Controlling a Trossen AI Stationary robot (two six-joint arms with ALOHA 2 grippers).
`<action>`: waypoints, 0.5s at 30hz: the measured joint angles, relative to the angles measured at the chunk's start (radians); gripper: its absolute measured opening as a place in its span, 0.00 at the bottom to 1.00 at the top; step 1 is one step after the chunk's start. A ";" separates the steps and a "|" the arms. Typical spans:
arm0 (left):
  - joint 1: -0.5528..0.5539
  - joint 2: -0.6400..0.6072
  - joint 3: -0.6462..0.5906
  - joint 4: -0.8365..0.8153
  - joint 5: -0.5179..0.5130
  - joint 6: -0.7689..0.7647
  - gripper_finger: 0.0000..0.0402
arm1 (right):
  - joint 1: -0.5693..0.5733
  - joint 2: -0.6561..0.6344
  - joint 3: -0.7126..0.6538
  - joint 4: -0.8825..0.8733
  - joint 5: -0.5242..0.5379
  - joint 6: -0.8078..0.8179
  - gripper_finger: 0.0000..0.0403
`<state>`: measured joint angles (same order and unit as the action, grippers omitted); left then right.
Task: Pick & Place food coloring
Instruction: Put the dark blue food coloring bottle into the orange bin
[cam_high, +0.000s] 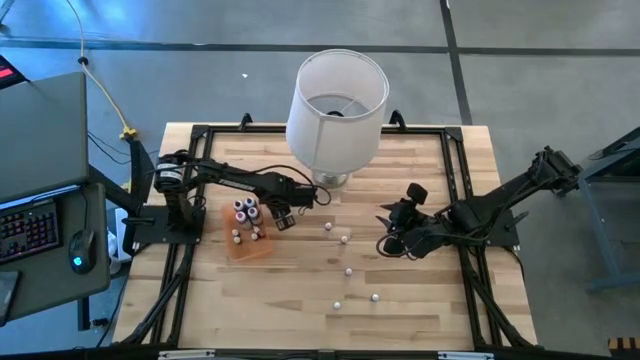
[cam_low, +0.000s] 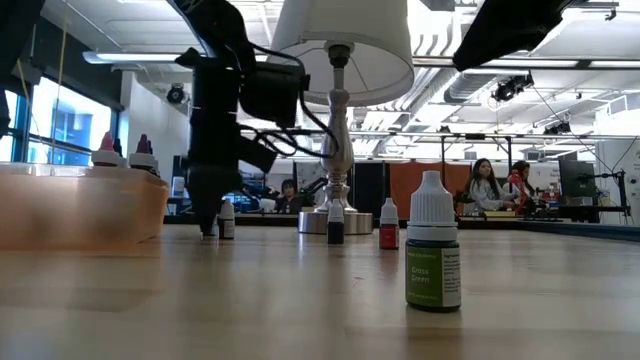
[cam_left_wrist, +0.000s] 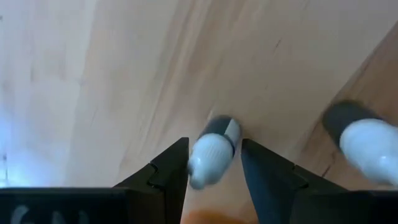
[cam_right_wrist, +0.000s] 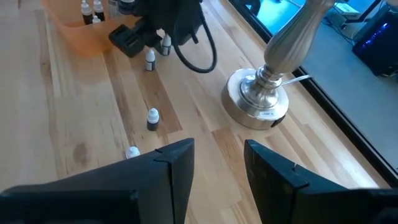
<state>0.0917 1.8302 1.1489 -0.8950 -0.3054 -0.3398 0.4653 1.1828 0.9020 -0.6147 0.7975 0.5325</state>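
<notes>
The food coloring is tiny whitish bottles. Several stand in the orange tray (cam_high: 240, 248), and others are scattered on the wooden table, such as one bottle (cam_high: 327, 227) and another (cam_high: 349, 271). My left gripper (cam_left_wrist: 214, 152) points steeply down just right of the tray (cam_right_wrist: 81, 34). It is open, with one finger on each side of an upright white-capped bottle (cam_left_wrist: 210, 157). I cannot tell whether the fingers touch it. A second bottle (cam_left_wrist: 367, 142) stands close beside it. My right gripper (cam_right_wrist: 217, 165) hovers open over the table's right half, holding nothing.
A big lamp with a white shade (cam_high: 337, 108) stands on its metal base (cam_right_wrist: 256, 102) at the table's far middle, close to my left gripper. A green-labelled bottle (cam_low: 433, 255) stands near the front. People sit in the room beyond the table.
</notes>
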 joint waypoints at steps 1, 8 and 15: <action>0.000 -0.001 0.000 0.011 0.000 0.003 0.36 | 0.000 0.000 0.000 0.000 0.001 -0.002 0.33; 0.000 -0.001 0.002 0.048 0.022 0.032 0.34 | 0.000 0.000 0.000 0.000 -0.003 -0.002 0.33; 0.000 -0.001 0.003 0.041 0.036 0.051 0.16 | 0.000 0.000 0.000 0.000 0.006 -0.013 0.33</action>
<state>0.0917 1.8290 1.1514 -0.8542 -0.2695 -0.2890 0.4656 1.1828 0.9020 -0.6151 0.8040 0.5196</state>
